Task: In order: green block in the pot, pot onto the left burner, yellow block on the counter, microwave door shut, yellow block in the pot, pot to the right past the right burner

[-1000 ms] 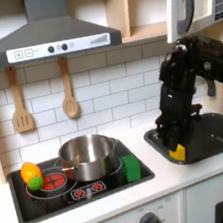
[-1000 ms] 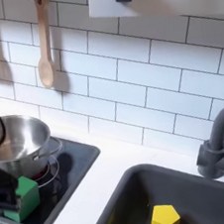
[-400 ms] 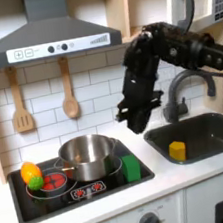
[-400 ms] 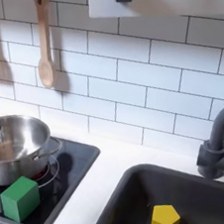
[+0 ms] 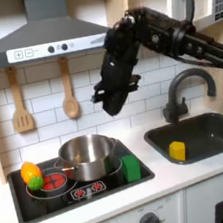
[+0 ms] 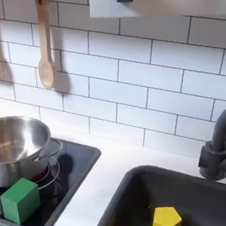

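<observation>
I'm on step one — the green block (image 5: 131, 167) sits on the stove, just beside the pot (image 5: 88, 155). My gripper (image 5: 110, 99) hangs high above them; it's closed. Next: descend onto the block.

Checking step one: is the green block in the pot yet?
No. The green block sits on the stovetop beside the pot, outside it.

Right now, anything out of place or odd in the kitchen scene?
Mildly odd: the yellow block lies in the sink, and the green block stands on the stovetop edge beside the pot. Nothing looks spilled or damaged. The gripper hangs above the pot.
</observation>
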